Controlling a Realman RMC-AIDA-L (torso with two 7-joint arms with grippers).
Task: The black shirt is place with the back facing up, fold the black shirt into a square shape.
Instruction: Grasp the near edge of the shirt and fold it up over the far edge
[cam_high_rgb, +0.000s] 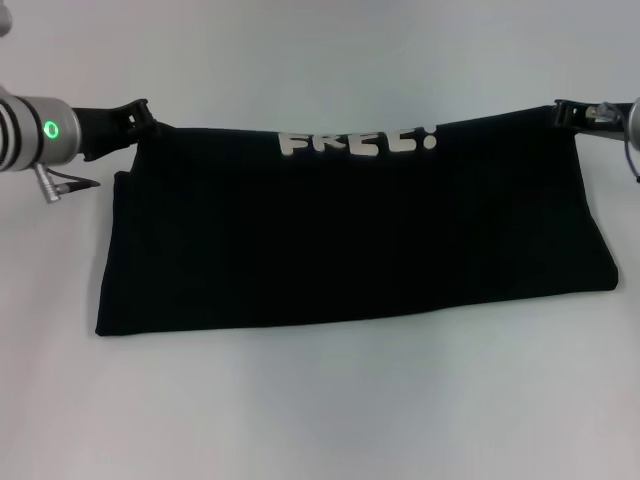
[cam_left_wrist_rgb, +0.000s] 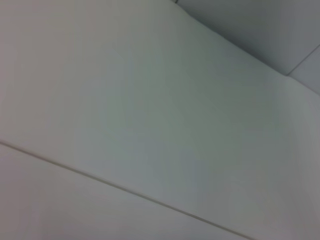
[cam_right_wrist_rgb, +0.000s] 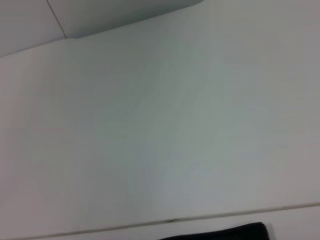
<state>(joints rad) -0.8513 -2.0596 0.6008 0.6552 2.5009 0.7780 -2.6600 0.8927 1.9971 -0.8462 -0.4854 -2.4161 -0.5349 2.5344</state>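
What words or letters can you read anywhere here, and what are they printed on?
"FREE!" in cream-white block letters along the far edge of the black shirt; the letters are cut off by the fold, so this reading is uncertain.
Nothing else readable in any view.

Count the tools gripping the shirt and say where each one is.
2. The left tool pinches the black shirt at its far left corner; the right tool pinches its far right corner.
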